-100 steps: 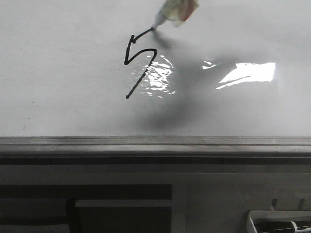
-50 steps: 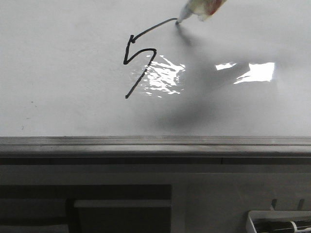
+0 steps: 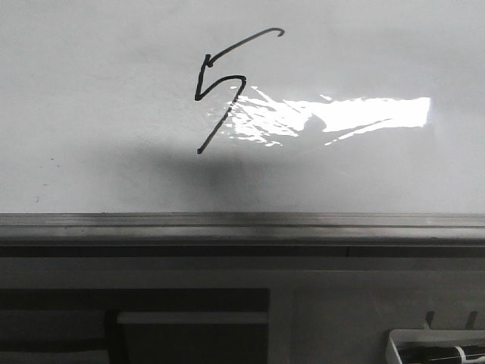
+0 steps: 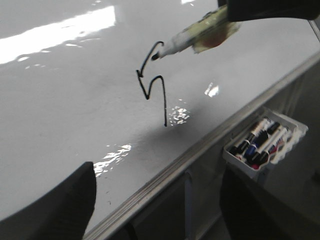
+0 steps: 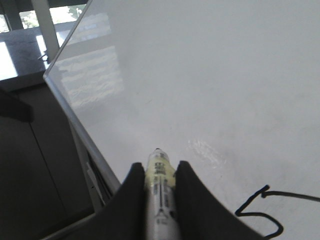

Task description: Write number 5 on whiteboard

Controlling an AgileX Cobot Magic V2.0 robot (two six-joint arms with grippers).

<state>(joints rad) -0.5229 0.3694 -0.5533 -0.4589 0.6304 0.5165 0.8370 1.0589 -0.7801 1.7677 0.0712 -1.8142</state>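
**A drawn 5 on the board, the marker clamped in the right gripper**

The number 5 (image 3: pixel 223 87) is seen drawn in thin black line on the whiteboard (image 3: pixel 91 114). In the front view it is made up of a zigzag body, a diagonal tail and a long slanted top stroke ending in a small hook. A bright glare patch (image 3: pixel 364 114) is spread across the board just beside the figure's tail, and a soft shadow lies on the board between the figure and the grey metal rail (image 3: pixel 242 224) that runs along the board's near edge.

In the left wrist view the figure (image 4: pixel 152 80) is seen again, and the marker pen (image 4: pixel 192 36) is held with its black tip close to the end of the top stroke; whether the tip touches the board cannot be told. The pen's rear end is hidden under a dark shape at the edge of that view. The left gripper (image 4: pixel 155 210) is shown with its two dark fingers (image 4: pixel 65 210) spread wide apart and nothing between them. Beyond the rail from the figure, a white tray (image 4: pixel 262 145) holding several markers is visible.

In the right wrist view the right gripper (image 5: pixel 160 172) is closed on the pen, whose barrel (image 5: pixel 159 190) is pressed between both fingers, with part of the figure (image 5: pixel 262 212) visible near it on the board.
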